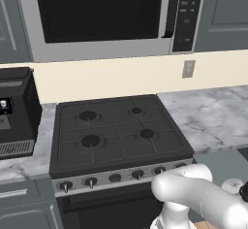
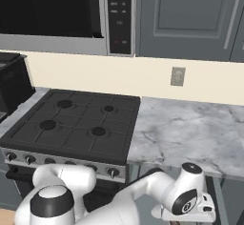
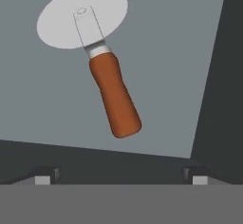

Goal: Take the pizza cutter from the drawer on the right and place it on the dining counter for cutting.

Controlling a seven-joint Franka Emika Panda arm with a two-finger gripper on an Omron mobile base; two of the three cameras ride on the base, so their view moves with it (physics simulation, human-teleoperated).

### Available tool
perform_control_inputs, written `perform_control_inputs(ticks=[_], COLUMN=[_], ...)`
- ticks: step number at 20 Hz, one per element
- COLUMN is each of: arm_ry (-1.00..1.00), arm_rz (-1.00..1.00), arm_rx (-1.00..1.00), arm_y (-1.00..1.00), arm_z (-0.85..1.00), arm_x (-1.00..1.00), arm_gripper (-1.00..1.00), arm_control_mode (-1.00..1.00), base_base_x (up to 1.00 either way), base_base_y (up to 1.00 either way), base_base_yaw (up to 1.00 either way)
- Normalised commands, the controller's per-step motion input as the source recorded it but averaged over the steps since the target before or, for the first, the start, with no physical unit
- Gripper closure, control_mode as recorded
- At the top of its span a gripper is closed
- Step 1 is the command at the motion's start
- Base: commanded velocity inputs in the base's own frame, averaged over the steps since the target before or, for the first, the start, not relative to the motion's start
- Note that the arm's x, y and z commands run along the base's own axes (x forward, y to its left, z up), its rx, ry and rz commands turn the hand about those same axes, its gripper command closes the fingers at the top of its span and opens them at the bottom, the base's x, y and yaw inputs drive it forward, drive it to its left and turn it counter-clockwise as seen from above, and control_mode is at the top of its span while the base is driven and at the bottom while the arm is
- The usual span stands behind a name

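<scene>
Pizza cutter (image 3: 102, 61) lies flat on the drawer (image 3: 180, 76) floor, straight ahead of the claw (image 3: 121, 174), apart. Claw fully spread, holding nothing. Descend centred on the reddish handle, jaws across it, clear of the drawer wall.

Pizza cutter (image 3: 107, 71) flat on drawer (image 3: 180, 52) floor — open gripper (image 3: 121, 174) above.
</scene>
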Motion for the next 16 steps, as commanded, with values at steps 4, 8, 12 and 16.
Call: perform_control_inputs(ticks=[4, 8, 12, 16], arm_ry=[0.02, 0.03, 0.00, 0.00], arm_rz=[0.00, 0.00, 0.00, 0.00], arm_rx=[0.00, 0.00, 0.00, 0.00], arm_y=[0.00, 0.00, 0.00, 0.00], arm_z=[-0.08, -0.09, -0.17, -0.31], arm_x=[0.21, 0.19, 0.20, 0.00], arm_gripper=[-1.00, -1.00, -1.00, -1.00], arm_control_mode=[-1.00, -1.00, -1.00, -1.00], base_base_x=[0.00, 0.00, 0.00, 0.00], base_base_y=[0.00, 0.00, 0.00, 0.00], base_base_yaw=[0.00, 0.00, 0.00, 0.00])
